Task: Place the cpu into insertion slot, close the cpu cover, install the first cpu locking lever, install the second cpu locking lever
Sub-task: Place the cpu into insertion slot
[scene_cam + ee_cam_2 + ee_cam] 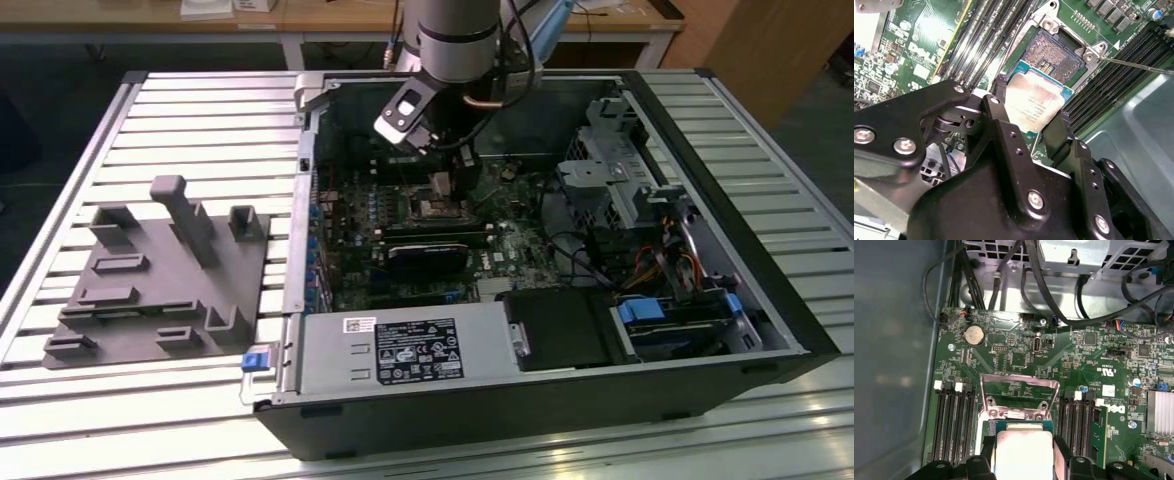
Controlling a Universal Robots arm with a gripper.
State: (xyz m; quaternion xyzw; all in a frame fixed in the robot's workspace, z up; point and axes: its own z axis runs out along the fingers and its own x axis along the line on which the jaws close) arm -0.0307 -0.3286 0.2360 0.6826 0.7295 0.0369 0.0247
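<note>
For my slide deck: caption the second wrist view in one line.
Claw shut on the cpu, holding it partly over the bare insertion slot, not yet seated.

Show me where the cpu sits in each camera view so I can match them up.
Exterior view: too small to make out; the end effector hangs over the insertion slot.
Second wrist view: cpu gripped between the fingers, partly over the open slot.
First wrist view: cpu between the fingers, beside the raised cpu cover.
Shared landmark: black memory slots flanking the slot in both wrist views.
</note>
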